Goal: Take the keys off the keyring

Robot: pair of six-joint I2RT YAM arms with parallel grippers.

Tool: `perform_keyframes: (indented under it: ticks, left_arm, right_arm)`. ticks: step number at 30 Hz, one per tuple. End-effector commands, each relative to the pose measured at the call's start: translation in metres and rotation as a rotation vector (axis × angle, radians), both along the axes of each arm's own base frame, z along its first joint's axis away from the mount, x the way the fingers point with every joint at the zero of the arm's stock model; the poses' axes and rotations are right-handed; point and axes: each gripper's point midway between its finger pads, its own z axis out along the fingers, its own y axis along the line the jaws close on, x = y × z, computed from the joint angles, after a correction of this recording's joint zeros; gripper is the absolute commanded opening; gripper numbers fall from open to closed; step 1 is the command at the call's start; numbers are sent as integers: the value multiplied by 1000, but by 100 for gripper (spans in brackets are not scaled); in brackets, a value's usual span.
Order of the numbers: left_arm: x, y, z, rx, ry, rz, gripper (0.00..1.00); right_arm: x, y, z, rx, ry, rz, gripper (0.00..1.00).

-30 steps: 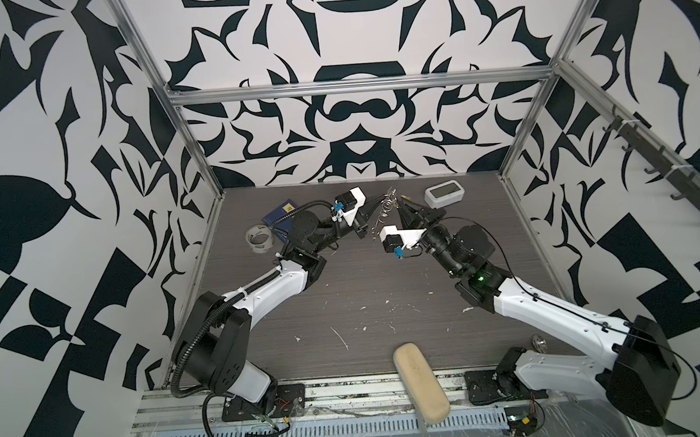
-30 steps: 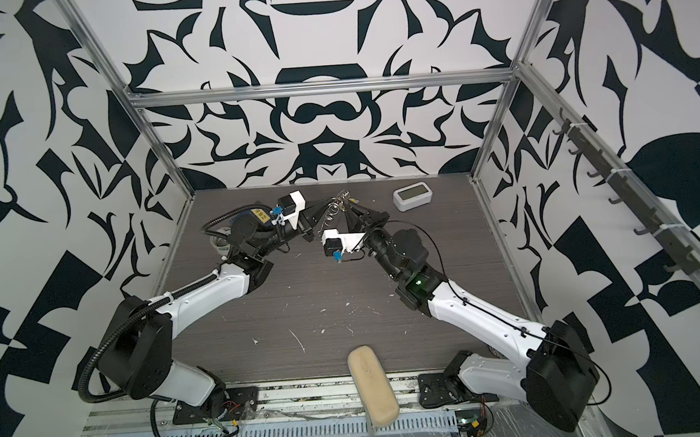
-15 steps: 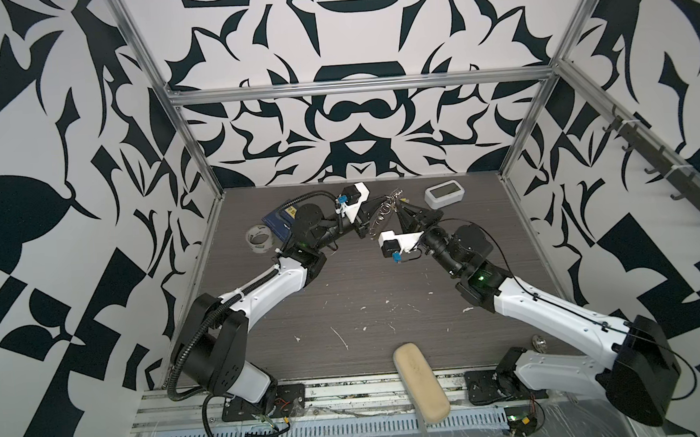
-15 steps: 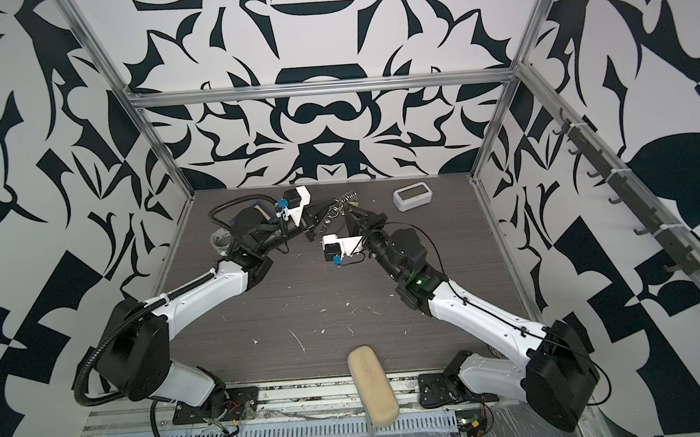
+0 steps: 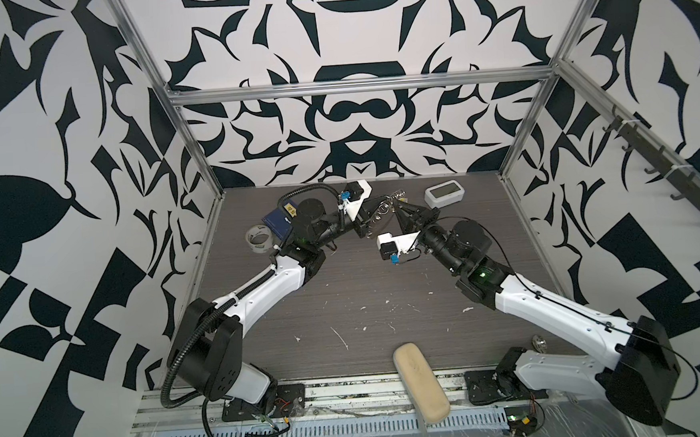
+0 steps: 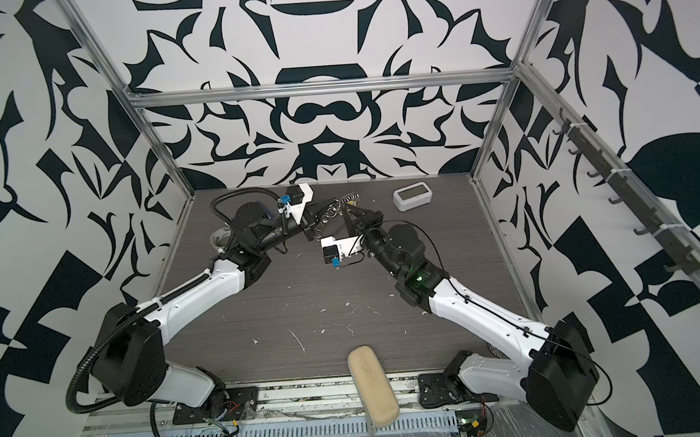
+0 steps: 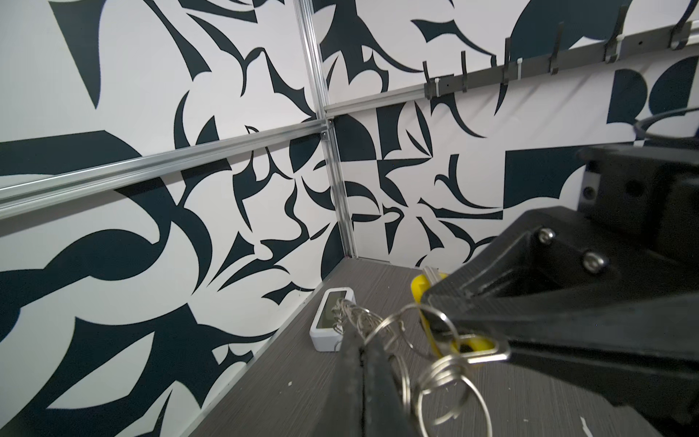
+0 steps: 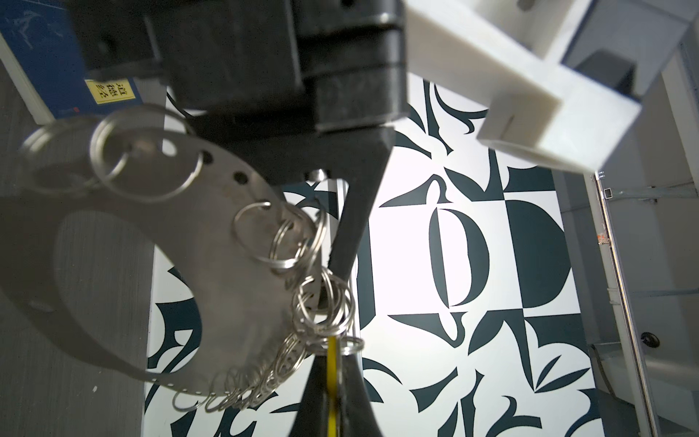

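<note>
Black-and-white patterned walls on a silver frame enclose a dark grey wood-grain tabletop (image 5: 366,310). We see both arms meeting above its far end, holding the task's things in the air. The left gripper (image 7: 359,340) has its jaws pressed together on a wire ring of the keyring (image 8: 234,287), a curved metal plate strung with many small silver rings. Just beside it, the right gripper (image 8: 328,359) is clamped tight on the yellow key (image 7: 419,289), which is threaded onto those rings. Beside the left wrist a blue book (image 5: 277,226), partly covered by the arm, and a tape roll (image 5: 259,240) lie on the table. A small white display (image 5: 444,192) sits beyond the right gripper, and a beige case (image 5: 421,383) overhangs the near edge.
</note>
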Motion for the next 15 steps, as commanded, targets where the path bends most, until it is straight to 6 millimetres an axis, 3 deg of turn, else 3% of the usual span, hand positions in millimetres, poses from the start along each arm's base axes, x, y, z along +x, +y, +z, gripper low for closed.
perform_keyframes:
  ticks: [1, 15]
  left_arm:
    - [38, 30, 34, -28, -73, 270, 0]
    - [34, 28, 32, -26, -72, 269, 0]
  right_arm:
    - [-45, 44, 12, -17, -31, 268, 0]
    - [-56, 66, 9, -47, -18, 351, 0]
